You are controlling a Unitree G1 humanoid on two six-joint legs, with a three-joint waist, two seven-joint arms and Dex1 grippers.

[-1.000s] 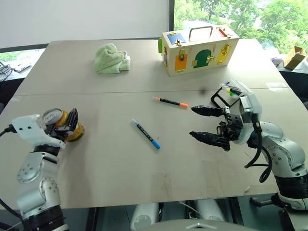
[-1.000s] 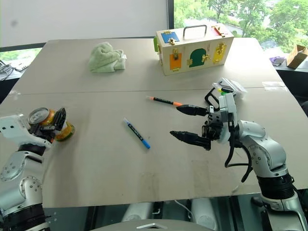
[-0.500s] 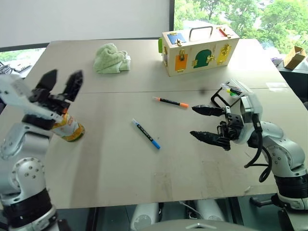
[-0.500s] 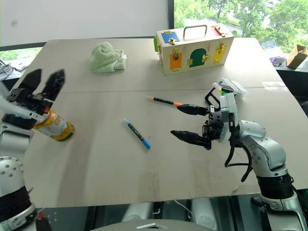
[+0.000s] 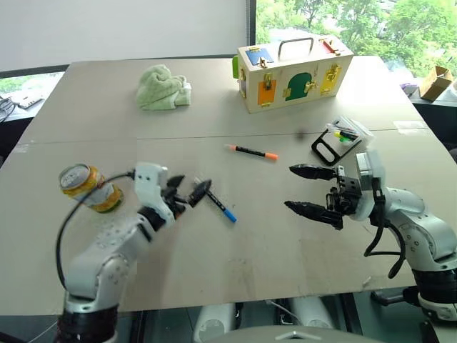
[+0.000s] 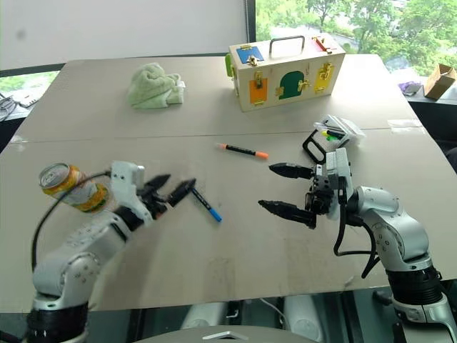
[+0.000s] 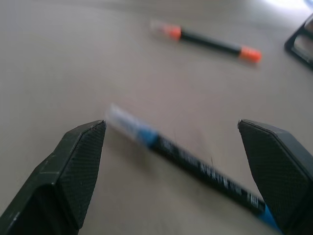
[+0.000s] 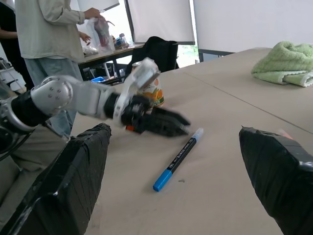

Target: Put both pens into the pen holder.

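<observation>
1. The blue-capped pen (image 5: 216,199) lies flat on the desk (image 5: 235,250) just left of the frame's centre, slanting from upper left to lower right, blue tip at its lower end. Nothing holds it yet.
2. The left gripper (image 5: 187,194) sits at that pen's upper end, fingers apart. In the left wrist view the pen (image 7: 190,166) lies between the two spread fingers (image 7: 73,166), which suggests the gripper is lined up to close across the barrel.
3. The orange-capped pen (image 5: 253,151) lies alone a little above centre, nearly level, its orange end close to the right gripper's upper fingertip.
4. The pen holder (image 5: 340,138) rests on its side at the right of the frame, coloured pens showing through its clear wall. Neither task pen is in it.
5. The right gripper (image 5: 311,189) hangs right of centre, below the holder, fingers wide apart and empty, pointing toward the pens, probably waiting its turn.
6. Further out: a drink can (image 5: 89,188) at the left, a green cloth (image 5: 164,87) and a wooden box (image 5: 294,71) along the top.
</observation>
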